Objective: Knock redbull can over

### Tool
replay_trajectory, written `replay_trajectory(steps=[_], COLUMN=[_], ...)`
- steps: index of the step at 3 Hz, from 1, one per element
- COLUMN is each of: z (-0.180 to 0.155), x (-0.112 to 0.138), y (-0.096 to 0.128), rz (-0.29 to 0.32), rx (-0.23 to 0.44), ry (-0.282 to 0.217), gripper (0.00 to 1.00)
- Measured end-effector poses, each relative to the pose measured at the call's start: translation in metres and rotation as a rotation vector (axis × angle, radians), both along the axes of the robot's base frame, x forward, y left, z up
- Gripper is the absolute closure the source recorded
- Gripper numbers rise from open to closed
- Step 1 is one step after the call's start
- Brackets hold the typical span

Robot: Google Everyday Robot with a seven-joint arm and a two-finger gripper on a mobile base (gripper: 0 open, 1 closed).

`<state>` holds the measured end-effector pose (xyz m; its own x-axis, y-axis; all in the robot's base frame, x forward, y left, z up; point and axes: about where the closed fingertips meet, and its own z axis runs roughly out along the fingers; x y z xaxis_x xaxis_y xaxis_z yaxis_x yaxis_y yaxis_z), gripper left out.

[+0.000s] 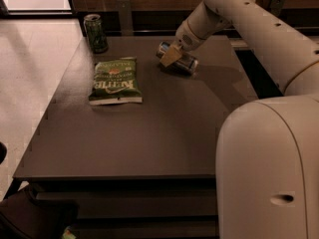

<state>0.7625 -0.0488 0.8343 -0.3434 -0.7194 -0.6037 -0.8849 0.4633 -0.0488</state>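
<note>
The redbull can (184, 62), silver with dark blue panels, is held tilted just over the dark table (149, 138), at the far middle. My gripper (172, 55) is at the can's left end, low over the table, and is shut on the can. A tan finger (170, 57) crosses in front of the can. The white arm (234, 14) reaches in from the upper right.
A dark green can (95, 32) stands upright at the table's far left corner. A green chip bag (115, 81) lies flat to the left of the redbull can. My white base (269, 168) fills the lower right. The table's right edge is close to the can.
</note>
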Motion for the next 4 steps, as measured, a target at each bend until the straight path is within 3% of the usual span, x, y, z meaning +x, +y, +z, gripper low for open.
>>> replay_trajectory(steps=[1, 2, 3, 4], z=[-0.0069, -0.0100, -0.0097, -0.0115], x=[0.0033, 0.0034, 0.0035, 0.0035], y=[0.0099, 0.0124, 0.0135, 0.0150], rz=[0.018, 0.022, 0.023, 0.025], rx=[0.010, 0.010, 0.010, 0.010], ry=[0.009, 0.014, 0.016, 0.019], gripper=[1.00, 0.84, 0.46, 0.15])
